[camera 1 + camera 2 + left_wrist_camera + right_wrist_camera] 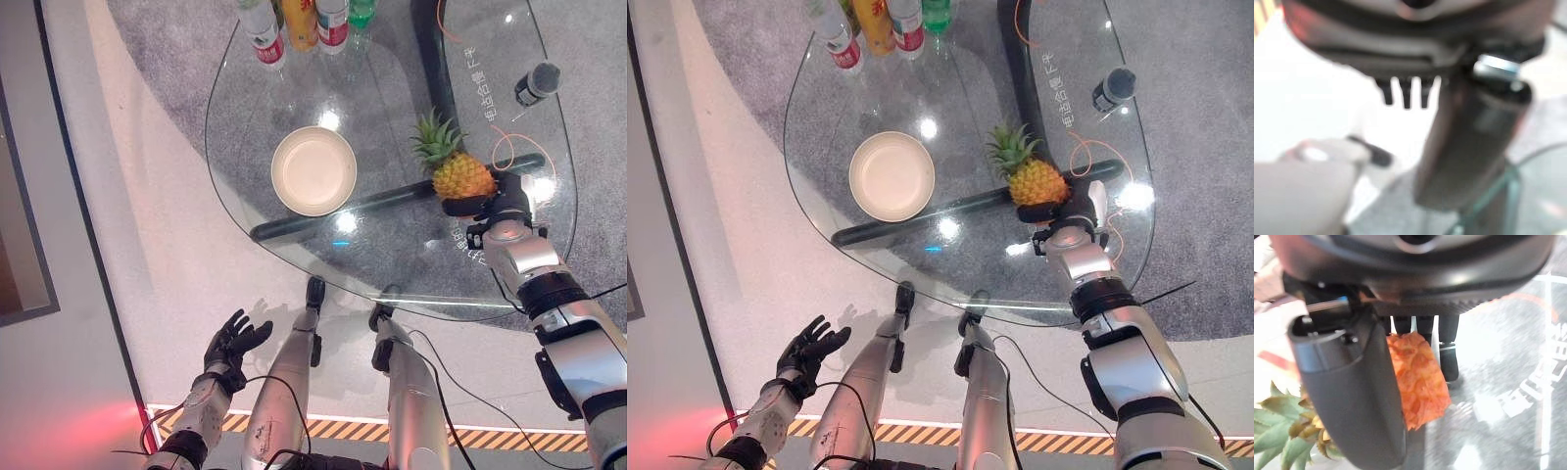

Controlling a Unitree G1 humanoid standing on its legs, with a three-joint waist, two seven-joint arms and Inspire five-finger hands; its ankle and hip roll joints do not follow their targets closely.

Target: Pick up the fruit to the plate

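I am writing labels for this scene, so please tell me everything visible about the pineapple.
The pineapple is small, with an orange-yellow scaly body and a green spiky crown pointing away from the robot and to its left. It sits on the glass table, to the right of the cream plate and apart from it. The right robot hand is curled around its body; whether it is lifted is unclear.

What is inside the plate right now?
The plate holds nothing; its whole inside shows bare. The pineapple sits apart on the glass table, with the right robot hand curled round it.
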